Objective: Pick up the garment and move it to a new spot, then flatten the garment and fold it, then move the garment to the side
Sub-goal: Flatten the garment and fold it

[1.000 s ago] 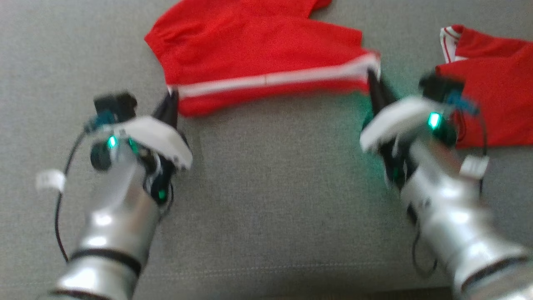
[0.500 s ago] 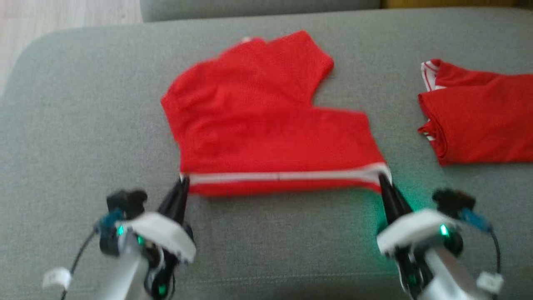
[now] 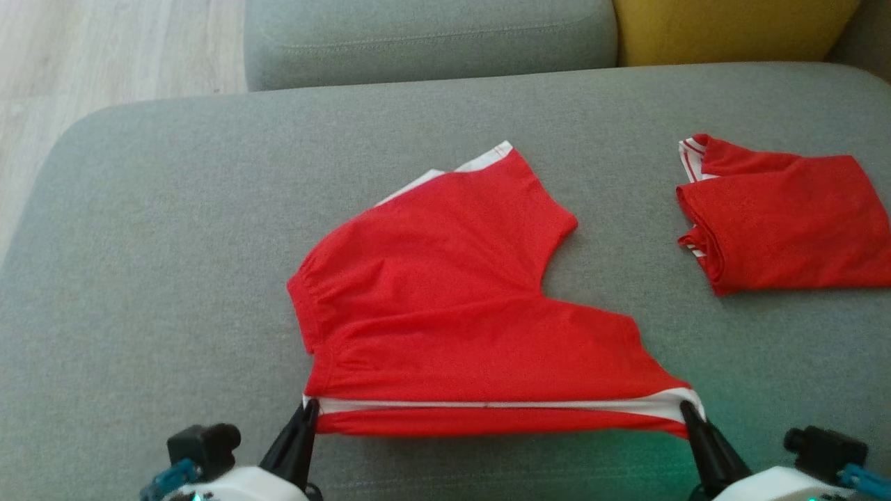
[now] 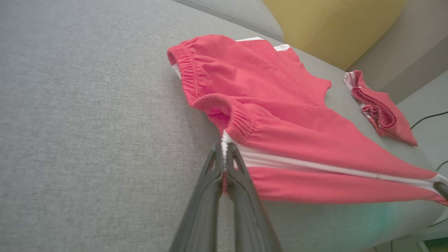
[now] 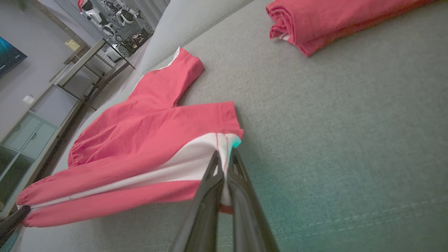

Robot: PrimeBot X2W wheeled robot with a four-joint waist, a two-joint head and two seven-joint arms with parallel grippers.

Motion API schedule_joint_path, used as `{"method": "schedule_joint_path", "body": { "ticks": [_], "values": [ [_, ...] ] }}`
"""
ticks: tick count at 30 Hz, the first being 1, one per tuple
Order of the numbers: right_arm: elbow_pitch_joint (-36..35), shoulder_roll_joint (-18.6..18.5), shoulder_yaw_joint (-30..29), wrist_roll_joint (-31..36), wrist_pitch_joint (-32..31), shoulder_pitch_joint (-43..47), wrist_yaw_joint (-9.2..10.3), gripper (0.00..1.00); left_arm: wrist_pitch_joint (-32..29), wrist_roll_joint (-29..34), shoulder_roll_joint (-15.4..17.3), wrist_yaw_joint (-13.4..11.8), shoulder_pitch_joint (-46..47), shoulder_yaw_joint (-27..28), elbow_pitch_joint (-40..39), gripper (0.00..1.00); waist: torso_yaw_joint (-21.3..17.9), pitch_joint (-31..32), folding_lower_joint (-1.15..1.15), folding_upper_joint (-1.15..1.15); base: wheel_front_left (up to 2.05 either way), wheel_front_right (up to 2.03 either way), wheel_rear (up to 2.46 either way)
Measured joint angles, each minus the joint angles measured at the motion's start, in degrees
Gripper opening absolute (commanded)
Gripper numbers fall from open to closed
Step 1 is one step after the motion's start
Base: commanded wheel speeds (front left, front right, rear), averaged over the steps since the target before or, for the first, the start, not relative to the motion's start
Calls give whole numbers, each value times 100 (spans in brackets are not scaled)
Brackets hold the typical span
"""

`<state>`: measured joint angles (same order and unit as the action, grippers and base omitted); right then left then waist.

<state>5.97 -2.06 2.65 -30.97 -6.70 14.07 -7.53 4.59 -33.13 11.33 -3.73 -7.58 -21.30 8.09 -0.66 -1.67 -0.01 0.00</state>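
I have both grippers clamped tight on the red shorts (image 3: pixel 452 313), one at each end of the side edge that carries the white stripe (image 3: pixel 487 404). The left gripper (image 3: pixel 310 409) has its fingers pinched together on the corner where the stripe meets the elastic waistband (image 4: pixel 241 120). The right gripper (image 3: pixel 688 410) is closed the same way on the hem corner of that stripe. Neither has hold of anything else.

The next move turns on how the cloth lies from my fingertips. The held edge runs straight from one gripper to the other, pulled fairly taut, and it looks raised a little off the sofa seat (image 3: pixel 174 243). The rest of the shorts lies on the seat beyond both sets of fingertips, spreading away from them, with the far leg (image 3: pixel 501 188) reaching furthest ahead. So the long axis in my grip is crosswise, gripper to gripper, and neither arm is nearer — each has its own corner.

I judge that flattening calls for an even pull by both arms together, so the stripe does not skew. A folded red garment (image 3: pixel 779 223) lies ahead and outward of the right gripper, well apart from the shorts — that side has less room.
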Motion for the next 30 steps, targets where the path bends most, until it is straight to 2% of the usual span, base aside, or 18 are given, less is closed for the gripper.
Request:
{"method": "schedule_joint_path", "body": {
  "ticks": [3, 8, 14, 20, 30],
  "values": [
    [-466, 13, -175, 159, -335, 192, -1, 0, -186, -73, 45, -142, -241, -2, -389, 0, 17, 22, 0, 0, 0, 0, 0],
    [-689, 33, -279, 408, -575, 140, -1, 0, -371, -73, 165, -215, -263, 11, -682, 0, 93, -8, 0, 0, 0, 0, 0],
    [-538, 30, -347, 843, -772, -1079, -1, 0, -605, -196, 229, -102, 528, 74, -675, 0, 238, -317, 0, 0, 0, 0, 0],
    [181, -49, -255, 988, -845, -2659, -1, 0, -686, -402, 147, 141, 1566, 172, -270, 0, 428, -730, 0, 0, 0, 0, 0],
    [2264, -344, 103, 918, -361, -4886, -1, 0, -522, -545, -271, 433, 2894, 174, 822, 0, 891, -1419, 1, 0, 0, 0, 0]
  ]
}}
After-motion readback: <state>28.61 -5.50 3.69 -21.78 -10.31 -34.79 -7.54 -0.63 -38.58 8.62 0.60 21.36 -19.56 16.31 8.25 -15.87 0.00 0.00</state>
